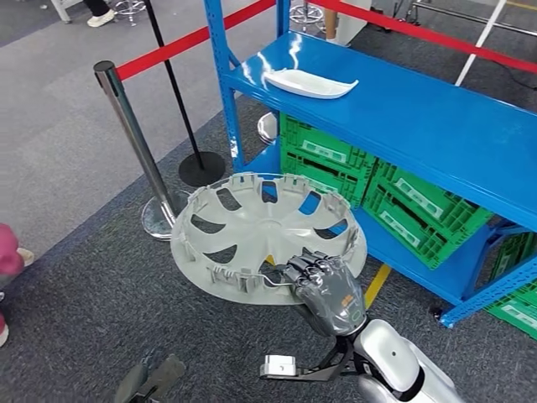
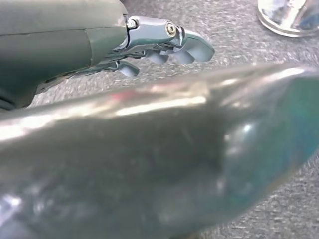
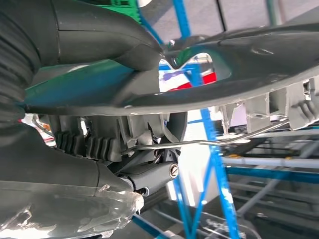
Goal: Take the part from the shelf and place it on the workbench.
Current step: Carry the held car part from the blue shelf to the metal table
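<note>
A: Count first. What sits there?

B: One grey wheel cover [image 1: 266, 235], spoked, rim tabs showing. One blue shelf [image 1: 418, 117] with a single white curved trim piece [image 1: 310, 82] lying on its top board. Green crates [image 1: 405, 201] below, at least three in the head view. Two posts: a chrome one [image 1: 132, 134] standing near the wheel cover, its round foot on the carpet, and a black one [image 1: 180, 101] behind it on a black disc foot. One red belt [image 1: 184, 46] runs from the chrome post's top toward the shelf.

A: Where is the wheel cover?

B: Off the shelf, held in the air over the grey carpet [image 1: 82, 319], in front of the shelf's lower level. It lies nearly flat, slightly tilted, inner side up.

A: Right hand?

B: The right hand [image 1: 323, 281] grips the near rim of the wheel cover. Dark fingers curl over the edge from above; in the right wrist view the thumb [image 3: 112, 35] presses one face and the fingers [image 3: 158, 172] close against the ribbed side, rim clamped between them.

A: Left hand?

B: The left hand [image 2: 165, 45] shows in its wrist view, fingers stretched out fairly straight and close together, nothing between them. A blurred grey curved surface, likely part of the robot itself, lies just beside it; contact cannot be told.

A: Anything else?

B: A person's white shoe [image 1: 100, 17] at the far edge of the carpet, and a pink trouser leg [image 1: 7, 252] at the left edge.
</note>
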